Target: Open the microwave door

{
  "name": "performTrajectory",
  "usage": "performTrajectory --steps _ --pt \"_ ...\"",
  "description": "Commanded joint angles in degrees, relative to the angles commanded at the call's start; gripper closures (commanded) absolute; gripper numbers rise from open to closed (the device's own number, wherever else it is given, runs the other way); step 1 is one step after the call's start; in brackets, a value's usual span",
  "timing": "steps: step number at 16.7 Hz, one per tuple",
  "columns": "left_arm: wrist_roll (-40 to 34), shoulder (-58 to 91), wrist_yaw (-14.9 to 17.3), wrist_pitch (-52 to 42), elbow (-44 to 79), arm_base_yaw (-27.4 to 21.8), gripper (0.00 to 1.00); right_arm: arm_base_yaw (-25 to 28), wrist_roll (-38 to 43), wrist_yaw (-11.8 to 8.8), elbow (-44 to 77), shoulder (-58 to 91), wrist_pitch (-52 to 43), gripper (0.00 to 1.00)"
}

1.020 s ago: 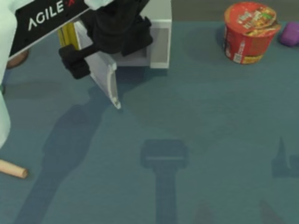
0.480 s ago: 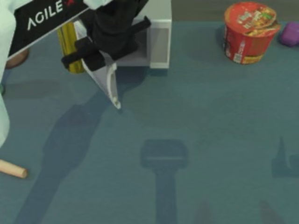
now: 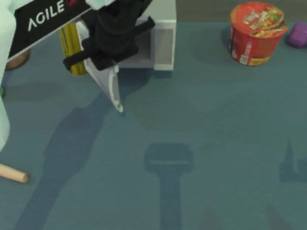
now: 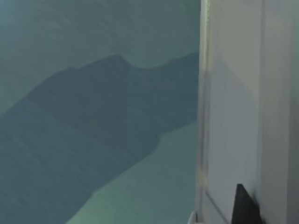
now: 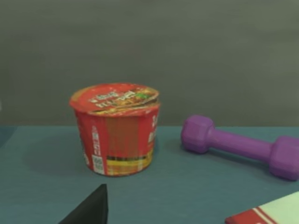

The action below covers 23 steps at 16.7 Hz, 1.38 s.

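The step in hand is swinging the microwave door outward, and it seems well advanced: the door already stands out from the microwave at the far left part of the counter, its free edge pointing toward the near side. The left gripper sits right against the door's upper part, near the free edge, but whether its jaws are open or closed on the panel cannot be told. The next move probably calls for pushing the door further left without sliding off. The right arm is parked, facing a noodle cup.
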Motion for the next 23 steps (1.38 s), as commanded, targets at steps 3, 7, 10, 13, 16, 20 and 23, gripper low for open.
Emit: performTrajectory --steps 3,7,10,13,16,20,23 --pt "0.0 0.0 0.0 0.1 0.0 -0.2 1.00 0.0 0.0 0.0 0.0 0.0 0.0 0.00" --pt "0.5 2.5 2.2 -3.7 4.1 0.5 1.00 0.0 0.0 0.0 0.0 0.0 0.0 0.00" --pt "1.3 7.0 6.6 -10.9 13.6 2.1 1.00 0.0 0.0 0.0 0.0 0.0 0.0 0.00" --pt "2.8 12.2 12.3 -19.5 26.4 4.0 1.00 0.0 0.0 0.0 0.0 0.0 0.0 0.00" --pt "4.5 16.4 17.8 -27.2 36.2 5.7 1.00 0.0 0.0 0.0 0.0 0.0 0.0 0.00" --pt "5.7 18.9 21.1 -31.6 40.8 6.6 1.00 0.0 0.0 0.0 0.0 0.0 0.0 0.00" --pt "5.7 19.1 20.9 -31.3 41.1 6.4 1.00 0.0 0.0 0.0 0.0 0.0 0.0 0.00"
